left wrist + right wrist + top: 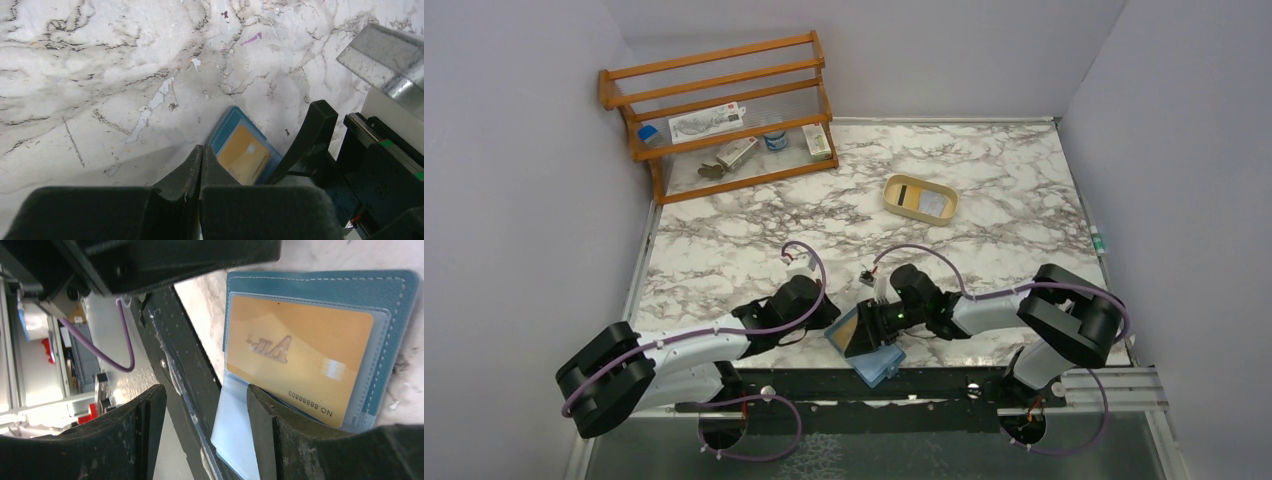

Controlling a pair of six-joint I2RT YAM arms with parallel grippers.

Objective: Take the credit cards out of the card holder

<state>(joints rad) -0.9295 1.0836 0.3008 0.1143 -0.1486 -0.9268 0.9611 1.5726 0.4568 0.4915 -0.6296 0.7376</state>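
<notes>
The card holder (837, 338) lies open at the table's near edge, teal-blue, also in the right wrist view (395, 290) and the left wrist view (235, 120). A gold card (300, 350) sits in its clear pocket (245, 155). The holder's pale blue-white other half sticks out over the table edge (879, 365). My right gripper (205, 402) is open just above the holder, with the pale half showing between its fingers and one fingertip (260, 410) at the gold card's edge. My left gripper (201, 150) is shut and empty, tips beside the holder's left edge.
A tan rounded tray (902, 185) holding a pale card stands at the back right. A wooden rack (724, 110) with small items is at the back left. The black rail (924, 385) of the arm bases runs just past the table's near edge.
</notes>
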